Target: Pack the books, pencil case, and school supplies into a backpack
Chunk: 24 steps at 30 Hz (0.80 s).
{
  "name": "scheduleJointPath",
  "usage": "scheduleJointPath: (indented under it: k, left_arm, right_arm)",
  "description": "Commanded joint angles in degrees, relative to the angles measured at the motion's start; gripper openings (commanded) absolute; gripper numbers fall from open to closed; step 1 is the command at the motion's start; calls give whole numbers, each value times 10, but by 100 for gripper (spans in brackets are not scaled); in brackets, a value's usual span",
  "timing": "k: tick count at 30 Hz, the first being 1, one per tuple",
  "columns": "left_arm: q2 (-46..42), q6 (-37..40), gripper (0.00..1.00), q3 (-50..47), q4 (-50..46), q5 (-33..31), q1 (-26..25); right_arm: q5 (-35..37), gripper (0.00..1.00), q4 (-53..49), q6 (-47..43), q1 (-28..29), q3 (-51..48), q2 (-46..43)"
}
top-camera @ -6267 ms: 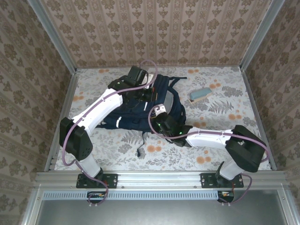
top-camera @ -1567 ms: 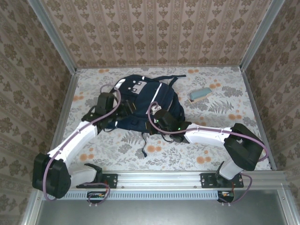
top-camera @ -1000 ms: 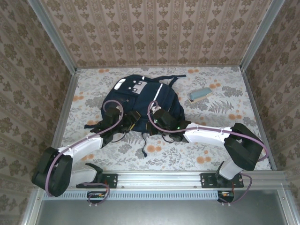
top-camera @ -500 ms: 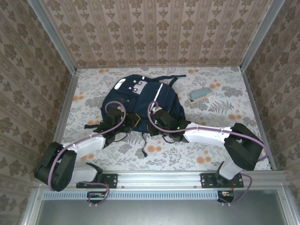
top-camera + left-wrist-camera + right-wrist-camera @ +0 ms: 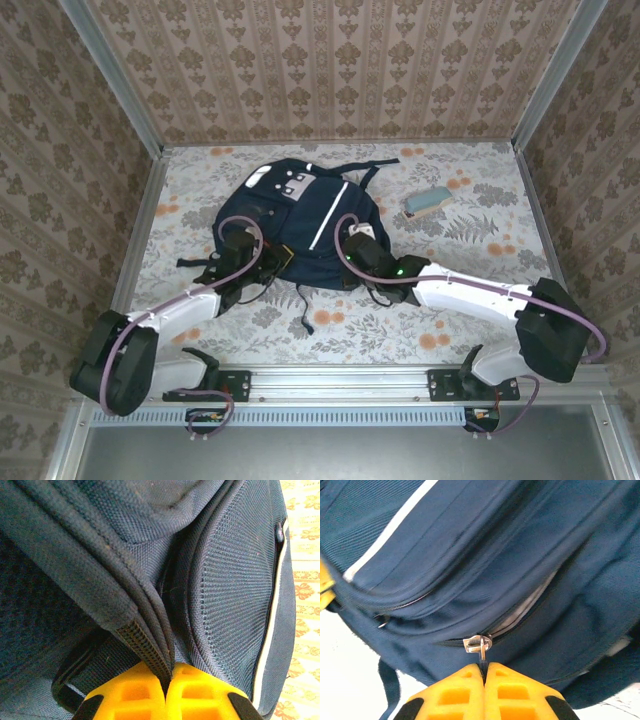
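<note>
The large navy-blue fabric backpack [image 5: 300,215] bears white stripes and grey patches, the flat cream tabletop [image 5: 470,250] is printed with orange blossoms and grey-green leaves, the small rectangular pouch [image 5: 428,201] is teal, and the papered walls [image 5: 330,70] show beige-brown damask.

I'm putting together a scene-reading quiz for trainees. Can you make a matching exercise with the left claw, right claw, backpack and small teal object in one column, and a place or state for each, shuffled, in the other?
Column 1
1. left claw
2. right claw
3. backpack
4. small teal object

Column 2
A. lies by itself on the table, to the right of the bag
B. shut on the zipper pull
C. lies flat mid-table, an arm at each near corner
D. shut on a piped seam of navy fabric

Pairs: 1-D, 2-B, 3-C, 4-A
</note>
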Motion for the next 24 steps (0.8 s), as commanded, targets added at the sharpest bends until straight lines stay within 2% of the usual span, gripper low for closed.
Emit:
scheduleJointPath:
  k: [1, 6, 12, 16, 17, 19, 21, 24]
  left_arm:
    - [-27, 52, 0, -7, -55, -55, 38]
    - [-53, 95, 0, 1, -113, -37, 68]
    - [-59, 178, 0, 12, -185, 7, 158]
    - [-47, 243, 0, 41, -226, 51, 229]
    - [-47, 257, 3, 51, -243, 53, 239]
    - [-59, 280, 34, 72, -284, 50, 256]
    - [-81, 292, 54, 87, -323, 38, 265]
    - [-123, 300, 63, 108, -391, 17, 266]
  right_arm:
    - [61, 0, -53, -15, -32, -6, -22]
    - [59, 0, -54, -68, -74, 17, 12]
    - [20, 0, -51, -147, -117, 80, 76]
    - [-66, 0, -28, -156, -103, 102, 95]
    - [-89, 0, -18, -152, -95, 101, 96]
    - [-163, 0, 13, -126, -74, 96, 98]
    - [-229, 0, 60, -92, -55, 89, 102]
    - [-282, 0, 120, -43, -23, 93, 120]
